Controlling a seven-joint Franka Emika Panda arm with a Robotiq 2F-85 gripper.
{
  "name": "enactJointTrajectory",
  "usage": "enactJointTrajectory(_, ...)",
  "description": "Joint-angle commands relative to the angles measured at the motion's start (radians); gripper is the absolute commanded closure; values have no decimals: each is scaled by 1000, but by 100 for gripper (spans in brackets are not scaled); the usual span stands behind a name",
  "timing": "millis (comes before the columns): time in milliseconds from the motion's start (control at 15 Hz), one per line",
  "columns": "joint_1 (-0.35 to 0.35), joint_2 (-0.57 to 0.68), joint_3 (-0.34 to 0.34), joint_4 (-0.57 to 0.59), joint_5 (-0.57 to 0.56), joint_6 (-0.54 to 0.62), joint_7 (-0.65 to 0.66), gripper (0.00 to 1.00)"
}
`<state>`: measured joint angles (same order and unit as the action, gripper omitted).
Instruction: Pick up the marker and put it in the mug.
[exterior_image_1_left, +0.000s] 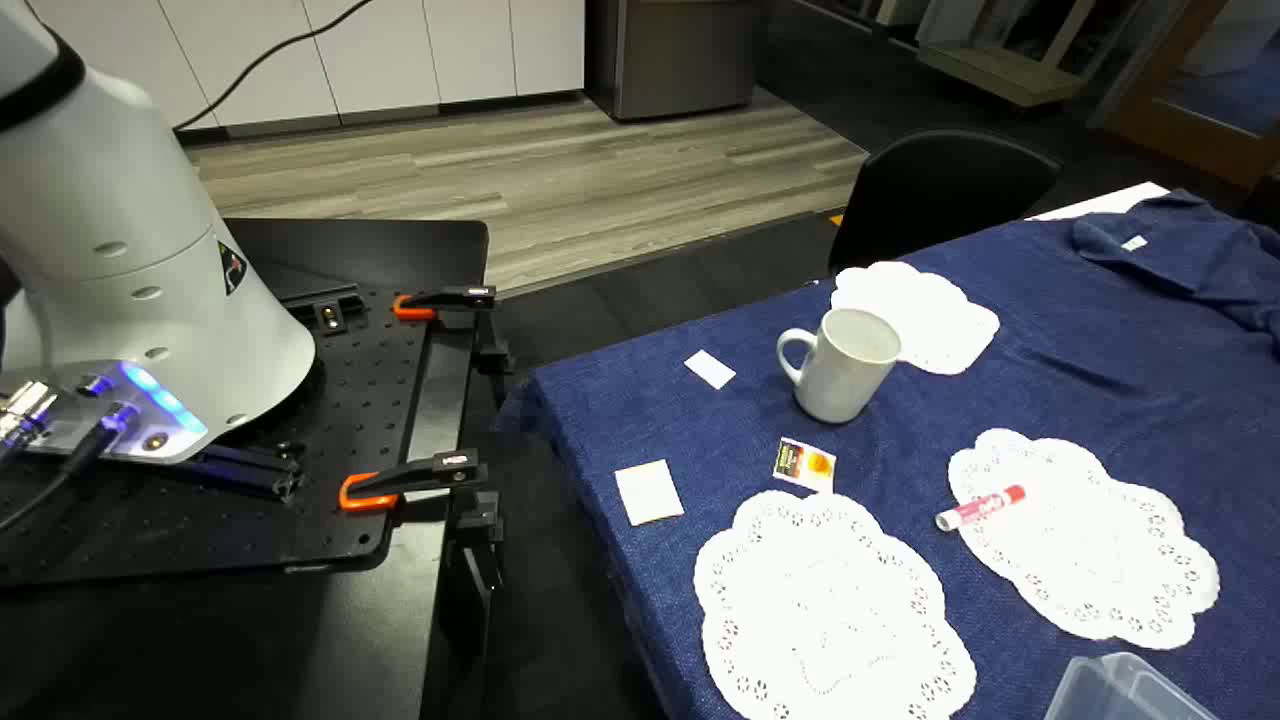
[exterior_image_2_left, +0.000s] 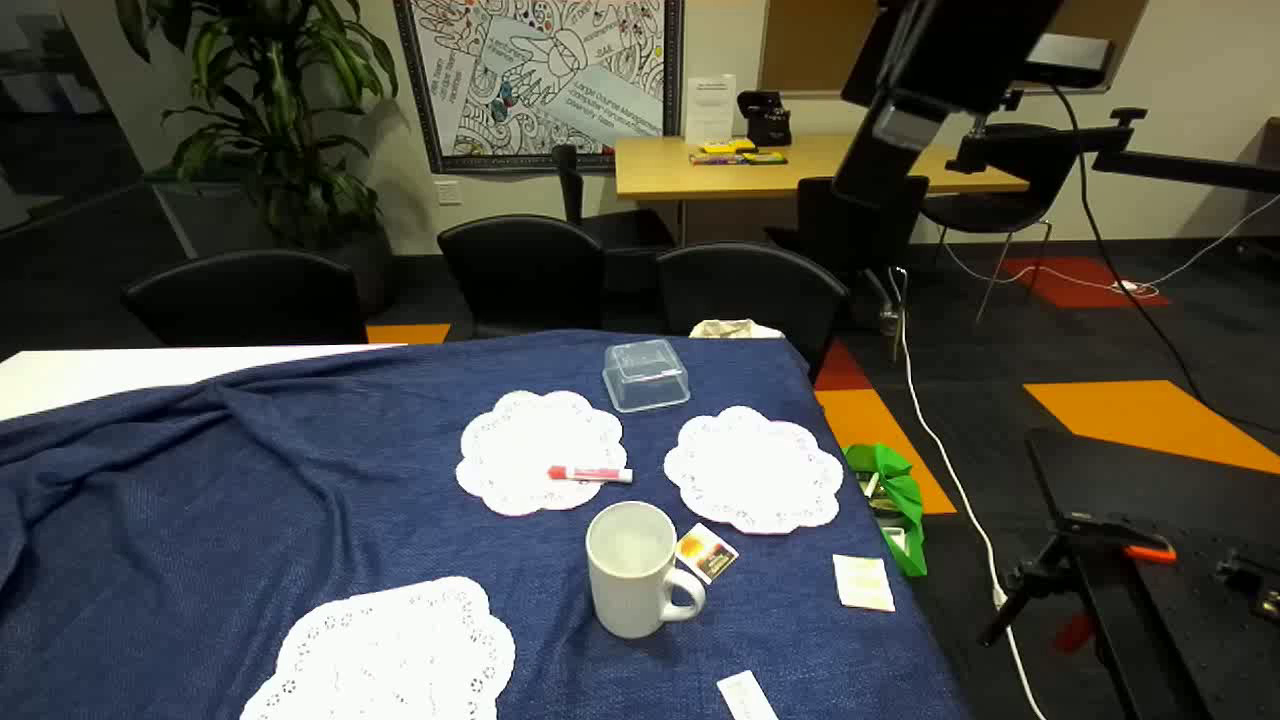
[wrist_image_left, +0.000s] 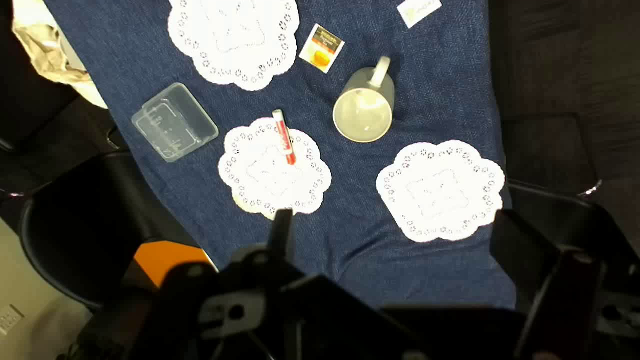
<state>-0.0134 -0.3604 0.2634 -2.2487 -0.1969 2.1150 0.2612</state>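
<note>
The marker, whitish and red with a red end, lies flat across the edge of a white lace doily. It shows in both exterior views (exterior_image_1_left: 982, 508) (exterior_image_2_left: 592, 474) and in the wrist view (wrist_image_left: 284, 138). The white mug stands upright on the blue cloth and shows in both exterior views (exterior_image_1_left: 843, 372) (exterior_image_2_left: 632, 582) and in the wrist view (wrist_image_left: 385, 92). I see nothing in it. My gripper (wrist_image_left: 391, 215) is open with nothing between its fingers, well above the table. Part of it shows at the top of an exterior view (exterior_image_2_left: 872, 170).
Three white doilies (exterior_image_1_left: 830, 610) (exterior_image_1_left: 1085, 540) (exterior_image_1_left: 915, 318) lie on the blue cloth (exterior_image_1_left: 680, 420). A see-through plastic box (exterior_image_2_left: 646, 375) stands beyond the marker. A yellow-and-dark card (exterior_image_2_left: 707, 552) lies beside the mug. Small white packets (exterior_image_1_left: 649, 492) (exterior_image_1_left: 710, 369) lie near the table edge.
</note>
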Motion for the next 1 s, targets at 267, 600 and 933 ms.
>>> enactJointTrajectory(267,30,3,-26,2,-12,-4,9,0)
enactJointTrajectory(600,14,6,-103,23,-7,-10,-91,0)
enactJointTrajectory(933,-14,61,-268,90,8,-22,-337,0)
